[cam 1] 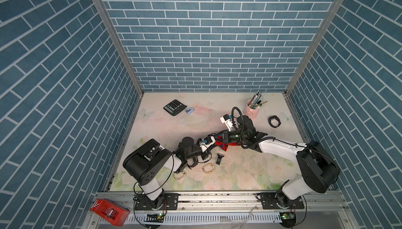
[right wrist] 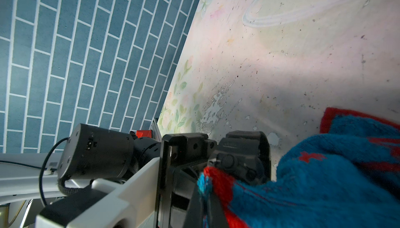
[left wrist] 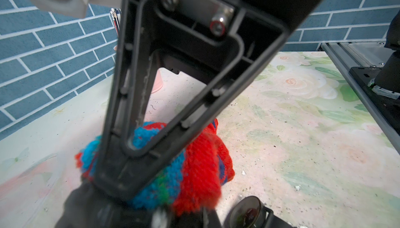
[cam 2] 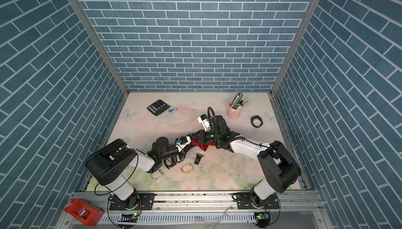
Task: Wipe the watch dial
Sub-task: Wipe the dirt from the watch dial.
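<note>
1. The watch [right wrist: 242, 149] is black, with a chunky case and a round side knob. Its round dial [left wrist: 246, 210] is dark and glossy. It sits gripped at the tip of my left tool [cam 1: 212, 142], over the middle of the tabletop [cam 1: 243, 173].
2. The cloth [left wrist: 201, 164] is fluffy red, blue and green towelling, bunched up and pinched in my right tool [right wrist: 204, 196]. Its tip touches the watch.

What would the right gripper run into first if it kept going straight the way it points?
The black watch, likely. The right gripper points at it with the red-and-blue cloth pinched in its fingers, so the cloth's corner would touch first; the gap is unclear.
</note>
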Controlling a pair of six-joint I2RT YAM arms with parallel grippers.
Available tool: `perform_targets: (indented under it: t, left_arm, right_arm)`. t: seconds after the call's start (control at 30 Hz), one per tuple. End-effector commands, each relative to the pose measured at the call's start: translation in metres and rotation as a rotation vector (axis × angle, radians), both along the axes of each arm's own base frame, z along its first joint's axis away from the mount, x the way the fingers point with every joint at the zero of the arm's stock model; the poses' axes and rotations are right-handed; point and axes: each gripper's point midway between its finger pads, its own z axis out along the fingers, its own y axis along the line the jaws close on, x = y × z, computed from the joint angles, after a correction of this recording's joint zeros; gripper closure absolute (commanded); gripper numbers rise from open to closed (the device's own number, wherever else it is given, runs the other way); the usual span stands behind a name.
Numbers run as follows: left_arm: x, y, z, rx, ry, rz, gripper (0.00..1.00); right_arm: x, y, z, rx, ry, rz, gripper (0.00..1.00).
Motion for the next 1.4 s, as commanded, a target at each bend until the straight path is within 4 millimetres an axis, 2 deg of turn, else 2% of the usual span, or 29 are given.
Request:
perform_targets:
  t: [0.0, 0.17, 0.3, 0.4, 0.5, 0.67, 0.87, 0.93, 1.07, 1.13, 1.27, 1.37]
  left_arm:
    - [-0.005, -0.009, 0.051, -0.111, -0.159, -0.049, 1.00]
    - [-0.006, -0.008, 0.058, -0.122, -0.173, -0.048, 1.00]
    - [-0.006, -0.008, 0.058, -0.121, -0.180, -0.049, 1.00]
    - [-0.009, -0.008, 0.058, -0.122, -0.178, -0.066, 1.00]
    - [-0.011, -0.008, 0.055, -0.113, -0.180, -0.071, 1.00]
    - [-0.014, -0.010, 0.059, -0.121, -0.190, -0.096, 1.00]
    - [-0.015, -0.009, 0.059, -0.119, -0.195, -0.091, 1.00]
    - [-0.014, -0.008, 0.059, -0.117, -0.199, -0.082, 1.00]
    - [-0.016, -0.007, 0.065, -0.129, -0.209, -0.084, 1.00]
    - [-0.015, -0.006, 0.065, -0.127, -0.214, -0.074, 1.00]
    - [-0.017, -0.006, 0.070, -0.136, -0.224, -0.079, 1.00]
    - [-0.016, -0.004, 0.070, -0.132, -0.233, -0.066, 1.00]
  right_arm:
    - [-0.035, -0.016, -0.037, -0.135, 0.092, 0.074, 1.00]
    - [-0.055, -0.035, -0.057, -0.245, 0.144, 0.136, 1.00]
    - [-0.054, -0.036, -0.054, -0.247, 0.133, 0.145, 1.00]
    - [-0.048, -0.024, -0.036, -0.173, 0.117, 0.154, 1.00]
    - [-0.038, -0.003, -0.012, -0.053, 0.124, 0.167, 1.00]
    - [-0.021, 0.019, 0.003, 0.040, 0.137, 0.134, 1.00]
    - [-0.006, 0.018, -0.009, -0.016, 0.128, 0.016, 1.00]
    - [-0.001, 0.009, -0.022, -0.070, 0.120, -0.052, 1.00]
    - [0.010, -0.023, -0.055, -0.247, 0.089, -0.204, 1.00]
    - [0.013, -0.035, -0.063, -0.301, 0.076, -0.252, 1.00]
    - [0.013, -0.044, -0.069, -0.344, 0.058, -0.268, 1.00]
    - [0.006, -0.036, -0.064, -0.315, 0.061, -0.204, 1.00]
